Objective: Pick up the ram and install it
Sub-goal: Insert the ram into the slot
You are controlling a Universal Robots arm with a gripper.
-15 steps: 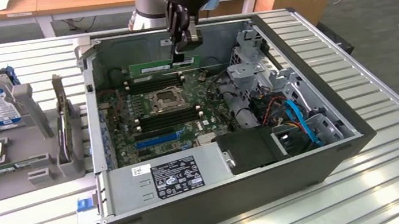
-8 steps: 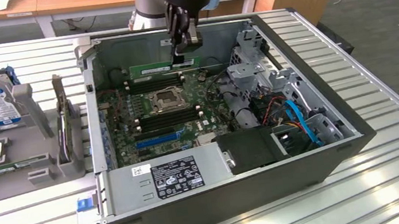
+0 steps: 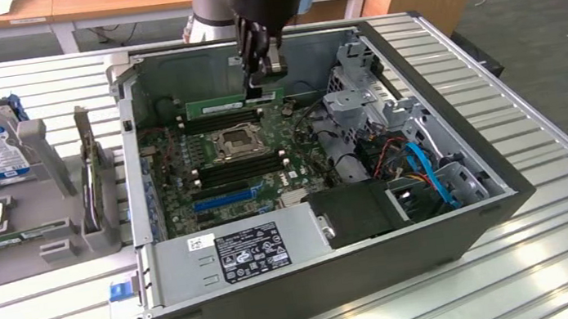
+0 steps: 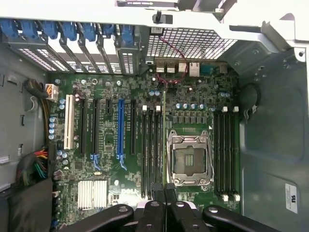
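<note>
Because the gripper (image 3: 256, 90) comes straight down from the upper middle of the exterior view, it can reach into the open computer case (image 3: 333, 281) without bumping its walls. Its fingers are closed on the ram (image 3: 216, 102). They pinch it nearer one end, so most of the green stick pokes out toward the exterior view's left. The ram stands on its thin edge, lined up with the black memory slots (image 3: 222, 120) right under it, just above the CPU socket (image 3: 235, 142) in the frame. A stick has to stand that way to go into a slot. Whether it touches a slot yet cannot be told. The case wall in the upper part of the frame is near, and a grey drive cage (image 3: 357, 88) stands at the exterior view's right, so room is tight there.

From the wrist view, the gripper (image 4: 164, 192) looks down along the ram (image 4: 164, 135), which shows as one thin line. That line runs between the memory slots (image 4: 152, 145) and the CPU socket (image 4: 189, 159), just beside the slot nearest the socket. More slots (image 4: 224, 150) lie open on the socket's other side.
</note>
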